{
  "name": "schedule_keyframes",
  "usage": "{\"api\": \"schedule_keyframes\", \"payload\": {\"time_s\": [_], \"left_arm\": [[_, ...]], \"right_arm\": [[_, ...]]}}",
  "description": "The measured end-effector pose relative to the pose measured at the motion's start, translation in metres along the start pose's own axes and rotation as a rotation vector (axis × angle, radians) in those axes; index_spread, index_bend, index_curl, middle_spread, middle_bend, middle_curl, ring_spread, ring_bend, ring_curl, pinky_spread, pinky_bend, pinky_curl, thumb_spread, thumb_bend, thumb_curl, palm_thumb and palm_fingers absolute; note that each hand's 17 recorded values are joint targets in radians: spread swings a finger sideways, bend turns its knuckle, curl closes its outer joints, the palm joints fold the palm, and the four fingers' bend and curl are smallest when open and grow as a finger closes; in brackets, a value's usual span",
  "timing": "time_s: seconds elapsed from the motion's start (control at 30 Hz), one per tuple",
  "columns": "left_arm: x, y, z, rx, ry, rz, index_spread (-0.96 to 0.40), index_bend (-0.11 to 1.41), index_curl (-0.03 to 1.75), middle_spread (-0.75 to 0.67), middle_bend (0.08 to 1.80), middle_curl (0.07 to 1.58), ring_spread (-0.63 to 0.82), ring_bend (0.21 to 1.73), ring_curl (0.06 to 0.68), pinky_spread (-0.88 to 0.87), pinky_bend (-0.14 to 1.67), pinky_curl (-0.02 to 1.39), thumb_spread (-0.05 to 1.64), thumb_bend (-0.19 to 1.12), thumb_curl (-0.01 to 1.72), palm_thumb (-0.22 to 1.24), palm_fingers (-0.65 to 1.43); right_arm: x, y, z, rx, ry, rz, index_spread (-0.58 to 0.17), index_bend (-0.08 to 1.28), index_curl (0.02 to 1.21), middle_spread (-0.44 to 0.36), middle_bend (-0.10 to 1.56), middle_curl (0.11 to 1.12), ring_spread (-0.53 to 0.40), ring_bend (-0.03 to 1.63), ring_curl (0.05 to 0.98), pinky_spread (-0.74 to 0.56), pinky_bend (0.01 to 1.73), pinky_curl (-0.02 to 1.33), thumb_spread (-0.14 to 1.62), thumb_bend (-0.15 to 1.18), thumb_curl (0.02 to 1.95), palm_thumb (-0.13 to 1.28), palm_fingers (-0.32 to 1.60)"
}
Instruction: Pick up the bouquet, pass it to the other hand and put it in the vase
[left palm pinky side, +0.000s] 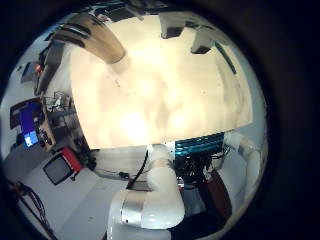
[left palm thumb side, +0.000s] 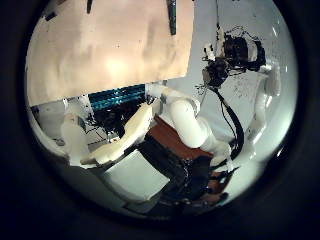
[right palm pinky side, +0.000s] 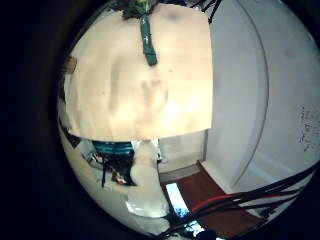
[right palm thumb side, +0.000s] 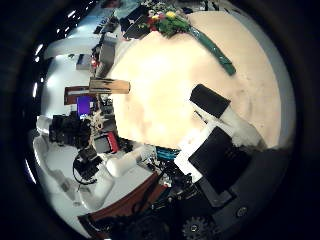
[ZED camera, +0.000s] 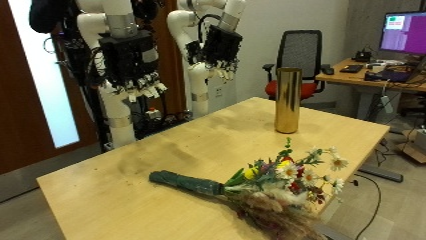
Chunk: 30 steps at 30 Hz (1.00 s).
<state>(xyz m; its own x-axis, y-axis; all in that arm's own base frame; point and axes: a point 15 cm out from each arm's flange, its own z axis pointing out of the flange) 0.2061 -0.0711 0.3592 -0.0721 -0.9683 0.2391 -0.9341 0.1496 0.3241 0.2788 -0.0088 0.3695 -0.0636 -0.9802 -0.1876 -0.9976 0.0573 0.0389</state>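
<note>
Nothing started: pick-up step pending, with both hands raised well above the pale wooden surface (ZED camera: 120, 175) and holding nothing. Right hand (ZED camera: 133, 65), on the nearer arm, with fingers hanging loose and spread; left hand (ZED camera: 217, 45), on the farther arm, likewise relaxed and empty. Bouquet of yellow, white and red flowers with a dark green wrapped stem (ZED camera: 260, 182) lying flat on the surface near its front edge, stem end pointing toward the arms, blooms close to the front corner and seemingly just at the edge. Tall bronze-gold cylindrical metal vase (ZED camera: 286, 100) upright near the far edge, well apart from the bouquet, closer to the left hand. Likely next: right hand down onto the green stem, fingers curled round it low on the wrap, then lift, hand-over to the left in mid-air, stem lowered into the vase mouth. Grasp on the stem rather than the blooms probably safer, given loose flower heads. Wide bare stretch of surface between arms, bouquet and vase, so plenty of room for descent and transfer. Risks, as a judgement: bouquet nudged off the front edge on a clumsy approach; narrow tall vase easily tipped near its own edge. Black and red office chair (ZED camera: 304, 58) behind the vase, off the surface, no obstruction.
</note>
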Motion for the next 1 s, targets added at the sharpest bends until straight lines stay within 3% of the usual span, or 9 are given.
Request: {"api": "schedule_keyframes", "payload": {"time_s": [0.1,0.23,0.43,0.47,0.6,0.7,0.8,0.87,1.0], "left_arm": [[0.004,-0.001,-0.002,0.000,-0.007,0.017,0.22,0.18,0.34,0.33,0.19,0.30,0.33,0.64,0.162,0.36,0.34,0.30,0.95,-0.03,0.31,0.45,0.22],[0.007,-0.004,0.000,-0.022,-0.035,0.049,0.22,0.18,0.34,0.33,0.19,0.30,0.33,0.64,0.162,0.36,0.34,0.30,0.95,-0.03,0.31,0.45,0.22],[0.002,-0.012,-0.001,-0.034,-0.074,0.104,0.22,0.18,0.35,0.33,0.19,0.30,0.34,0.64,0.160,0.37,0.33,0.29,0.95,-0.03,0.31,0.45,0.23],[0.002,-0.014,-0.002,-0.026,-0.074,0.115,0.22,0.18,0.35,0.33,0.19,0.30,0.33,0.63,0.159,0.37,0.32,0.29,0.95,-0.03,0.31,0.45,0.22],[0.001,-0.027,-0.012,-0.010,-0.073,0.135,0.22,0.18,0.35,0.32,0.19,0.30,0.32,0.63,0.157,0.36,0.32,0.29,0.95,-0.03,0.31,0.45,0.23],[0.001,-0.031,-0.012,-0.015,-0.073,0.153,0.22,0.18,0.35,0.32,0.19,0.30,0.31,0.63,0.158,0.36,0.32,0.29,0.95,-0.03,0.31,0.45,0.23],[0.001,-0.035,-0.010,-0.024,-0.071,0.163,0.22,0.18,0.35,0.33,0.19,0.30,0.31,0.63,0.160,0.35,0.32,0.29,0.95,-0.03,0.31,0.45,0.23],[0.001,-0.037,-0.008,-0.033,-0.071,0.165,0.22,0.18,0.35,0.33,0.19,0.29,0.32,0.64,0.162,0.36,0.32,0.29,0.95,-0.03,0.31,0.45,0.23],[0.001,-0.043,-0.010,-0.041,-0.068,0.162,0.22,0.18,0.36,0.33,0.19,0.29,0.32,0.63,0.162,0.37,0.31,0.29,0.95,-0.03,0.31,0.44,0.23]], "right_arm": [[-0.004,-0.018,-0.008,0.018,-0.019,0.001,-0.265,0.18,0.32,0.090,0.31,0.34,0.033,0.49,0.145,0.29,0.29,0.20,1.08,-0.02,0.38,0.73,0.50],[-0.007,-0.033,-0.009,0.004,-0.048,0.027,-0.264,0.16,0.31,0.012,0.32,0.35,0.027,0.52,0.148,0.29,0.31,0.20,1.09,-0.02,0.38,0.74,0.51],[-0.002,-0.046,0.005,-0.036,-0.054,0.094,-0.251,0.15,0.30,0.048,0.33,0.35,0.030,0.55,0.158,0.29,0.36,0.21,1.10,-0.02,0.38,0.73,0.46],[0.000,-0.053,0.006,-0.040,-0.054,0.104,-0.243,0.17,0.30,-0.043,0.24,0.33,-0.004,0.61,0.174,0.29,0.39,0.22,1.10,-0.02,0.38,0.73,0.43],[0.005,-0.077,0.011,-0.057,-0.054,0.143,-0.239,0.16,0.29,-0.148,0.25,0.34,-0.040,0.65,0.182,0.28,0.40,0.21,1.10,-0.02,0.38,0.72,0.45],[0.009,-0.099,0.008,-0.038,-0.054,0.169,-0.185,0.17,0.29,-0.051,0.26,0.35,-0.059,0.64,0.184,0.26,0.44,0.22,1.10,-0.02,0.38,0.72,0.39],[0.012,-0.112,0.014,-0.021,-0.054,0.182,-0.181,0.18,0.30,-0.023,0.35,0.38,-0.061,0.58,0.167,0.25,0.42,0.21,1.11,-0.02,0.38,0.71,0.43],[0.013,-0.124,0.018,0.005,-0.064,0.192,-0.208,0.13,0.28,-0.055,0.31,0.37,-0.052,0.60,0.179,0.25,0.49,0.23,1.12,-0.02,0.38,0.70,0.32],[0.009,-0.154,0.032,0.052,-0.129,0.219,-0.179,0.10,0.25,0.039,0.25,0.36,-0.005,0.64,0.195,0.26,0.60,0.26,1.12,-0.03,0.38,0.67,0.21]]}}
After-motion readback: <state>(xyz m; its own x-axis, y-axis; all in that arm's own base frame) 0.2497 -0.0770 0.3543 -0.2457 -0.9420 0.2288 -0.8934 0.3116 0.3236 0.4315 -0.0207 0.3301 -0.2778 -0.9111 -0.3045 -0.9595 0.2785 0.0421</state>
